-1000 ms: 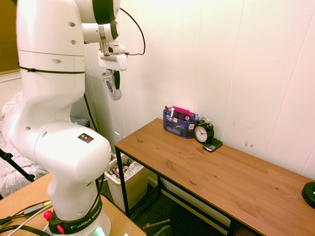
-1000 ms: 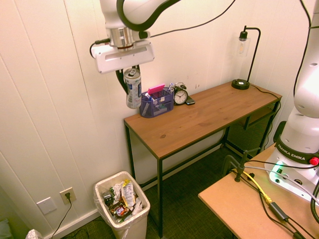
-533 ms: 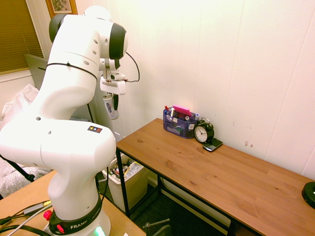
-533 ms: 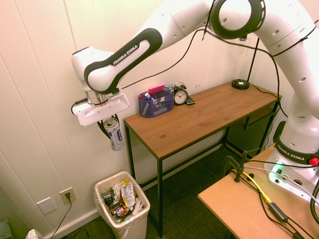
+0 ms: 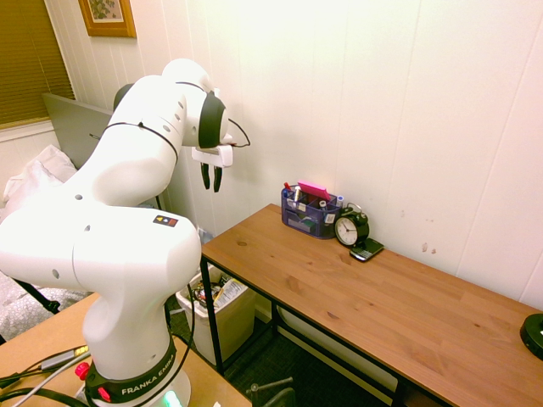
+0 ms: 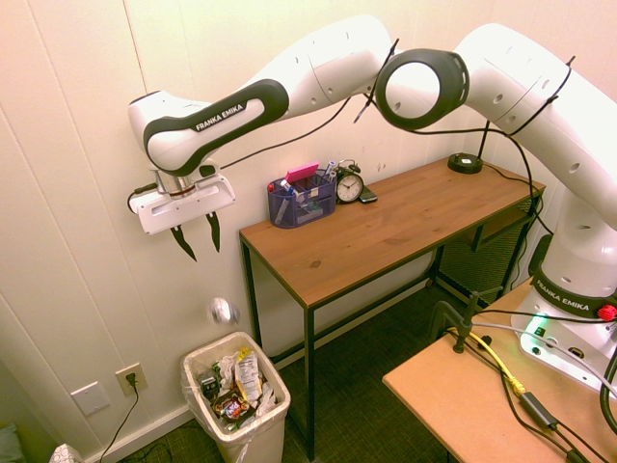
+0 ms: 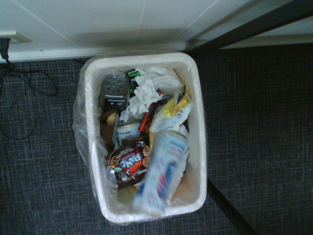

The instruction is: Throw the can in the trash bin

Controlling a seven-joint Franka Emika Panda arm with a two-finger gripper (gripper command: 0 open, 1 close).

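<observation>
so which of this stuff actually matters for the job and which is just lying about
Part of the job:
- can, out of the hand, in mid-air above the bin
- trash bin, full of wrappers
- hand, open, empty

Just lying about:
- blue organiser box on the desk
- alarm clock beside it
- desk lamp at the far end

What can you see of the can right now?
The can is in mid-air, a blurred silver-white blob below the open claw and above the trash bin, touching nothing. In the wrist view it shows as a motion-smeared pale cylinder with faint red and blue print, tilted, over the bin's rubbish; it looks like metal, and its top and tab are too blurred to make out. The first exterior view does not show it.
</observation>
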